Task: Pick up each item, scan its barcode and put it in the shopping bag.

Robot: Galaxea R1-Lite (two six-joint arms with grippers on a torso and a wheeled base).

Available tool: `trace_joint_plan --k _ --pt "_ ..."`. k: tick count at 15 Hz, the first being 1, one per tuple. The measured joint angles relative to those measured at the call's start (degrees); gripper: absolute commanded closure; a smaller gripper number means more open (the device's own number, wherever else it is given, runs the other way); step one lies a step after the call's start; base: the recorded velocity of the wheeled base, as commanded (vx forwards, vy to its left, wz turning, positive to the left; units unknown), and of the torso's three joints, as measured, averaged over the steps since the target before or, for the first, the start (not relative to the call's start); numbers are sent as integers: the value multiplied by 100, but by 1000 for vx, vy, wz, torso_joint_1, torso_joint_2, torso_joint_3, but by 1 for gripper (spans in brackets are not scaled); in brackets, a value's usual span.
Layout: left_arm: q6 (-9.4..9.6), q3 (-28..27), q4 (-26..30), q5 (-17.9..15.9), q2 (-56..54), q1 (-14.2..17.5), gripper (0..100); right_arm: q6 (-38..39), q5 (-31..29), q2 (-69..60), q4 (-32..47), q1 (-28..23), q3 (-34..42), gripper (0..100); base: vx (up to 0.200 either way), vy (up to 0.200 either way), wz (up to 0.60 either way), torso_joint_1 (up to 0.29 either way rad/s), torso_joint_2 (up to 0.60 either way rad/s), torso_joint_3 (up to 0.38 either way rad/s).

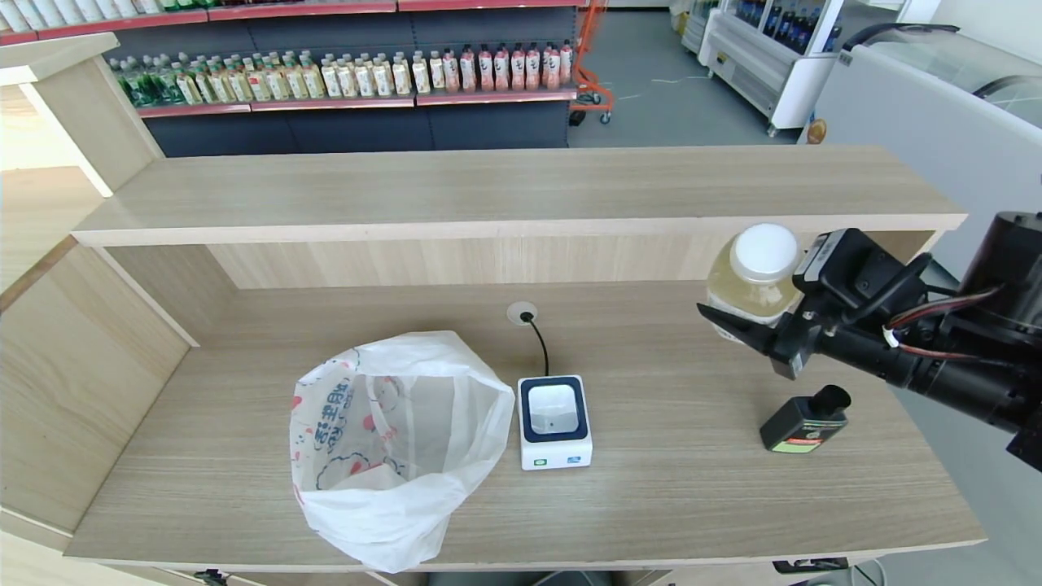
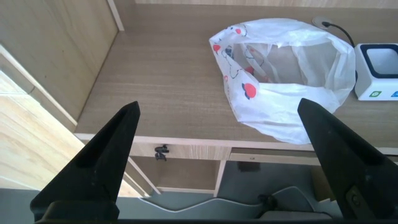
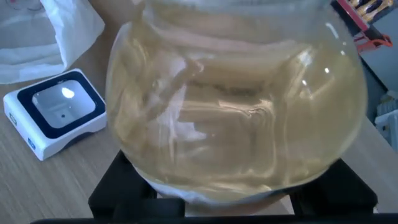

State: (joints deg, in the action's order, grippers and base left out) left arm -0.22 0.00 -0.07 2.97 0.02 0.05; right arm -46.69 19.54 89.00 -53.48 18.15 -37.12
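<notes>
A round clear bottle [image 1: 753,281] of pale yellow liquid with a white cap is held upright above the counter's right side. My right gripper [image 1: 737,316] is shut on its lower body, and its base is hidden behind the fingers. Close up, the bottle [image 3: 236,106] sits between dark fingers [image 3: 118,196]. A small black bottle [image 1: 804,421] lies on the counter just in front of it. The white barcode scanner [image 1: 554,420] sits mid-counter, with the open white shopping bag [image 1: 399,443] to its left. My left gripper [image 2: 217,168] hangs open above the counter's front edge, near the bag [image 2: 280,74].
The wooden counter [image 1: 692,488] has a raised back ledge [image 1: 521,187] and a side wall on the left. The scanner's cable [image 1: 539,342] runs back to a port in the counter. Store shelves and freezers stand beyond.
</notes>
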Motion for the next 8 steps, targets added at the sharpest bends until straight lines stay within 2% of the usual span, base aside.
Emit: trace_joint_plan --k 2,8 --pt "0 0 0 0 0 5 0 -38 9 85 -88 1 18 100 0 0 0 0 0 0" --pt "-10 0 5 0 0 -2 0 -39 2 280 -104 39 -44 100 0 200 0 2 1 2"
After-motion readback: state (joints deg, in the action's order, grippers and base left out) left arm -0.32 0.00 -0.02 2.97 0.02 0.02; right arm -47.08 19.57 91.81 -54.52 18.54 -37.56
